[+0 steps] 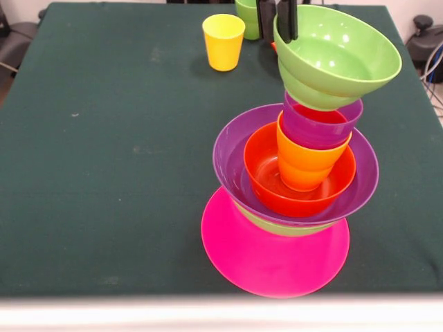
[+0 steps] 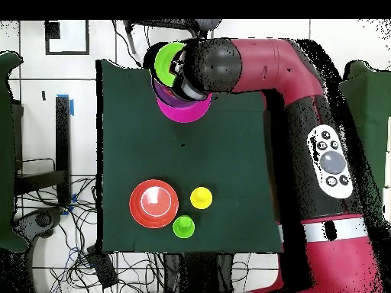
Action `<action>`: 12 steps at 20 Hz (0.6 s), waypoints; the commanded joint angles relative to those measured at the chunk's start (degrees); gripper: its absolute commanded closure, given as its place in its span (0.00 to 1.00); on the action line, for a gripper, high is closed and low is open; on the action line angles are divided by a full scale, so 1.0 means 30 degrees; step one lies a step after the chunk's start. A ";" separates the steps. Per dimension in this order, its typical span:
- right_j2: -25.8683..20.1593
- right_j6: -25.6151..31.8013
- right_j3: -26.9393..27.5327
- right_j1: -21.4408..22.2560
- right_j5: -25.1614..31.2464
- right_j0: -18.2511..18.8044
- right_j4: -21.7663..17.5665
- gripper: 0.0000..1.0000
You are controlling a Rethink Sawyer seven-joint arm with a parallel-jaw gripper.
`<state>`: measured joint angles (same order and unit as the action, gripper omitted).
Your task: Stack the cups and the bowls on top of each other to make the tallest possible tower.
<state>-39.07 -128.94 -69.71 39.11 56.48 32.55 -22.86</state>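
Note:
The tower stands at the front right of the table on a wide pink base (image 1: pixel 273 259). Above the base a light green rim (image 1: pixel 291 228) shows under the wide purple bowl (image 1: pixel 232 155). In that sit an orange-red bowl (image 1: pixel 263 173), the orange cup (image 1: pixel 304 159) and the purple cup (image 1: pixel 318 124). A light green bowl (image 1: pixel 339 59) hangs tilted above the tower. My gripper (image 1: pixel 277 21) is shut on its left rim, one finger inside and one outside. From overhead the arm's head (image 2: pixel 205 67) covers most of the tower (image 2: pixel 183 113).
A yellow cup (image 1: pixel 223 41) (image 2: pixel 201 198) and a light green cup (image 1: pixel 247 15) (image 2: pixel 183 226) stand loose near the robot's side. A second orange-red bowl (image 2: pixel 155 203) lies beside them. The table's edges are close to the tower's pink base.

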 commanded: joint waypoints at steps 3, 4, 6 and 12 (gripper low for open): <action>0.1050 0.1751 -0.0301 -0.0761 0.1069 -0.0845 -0.0654 1.00; 0.1073 0.1735 -0.0286 -0.0698 0.1156 -0.0874 -0.0622 1.00; 0.1088 0.1736 -0.0192 -0.0566 0.1437 -0.0957 -0.0553 1.00; 0.1217 0.1578 -0.0078 -0.0054 0.2093 -0.1236 -0.0459 1.00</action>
<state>-38.81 -128.94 -69.71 39.92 56.48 30.82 -22.84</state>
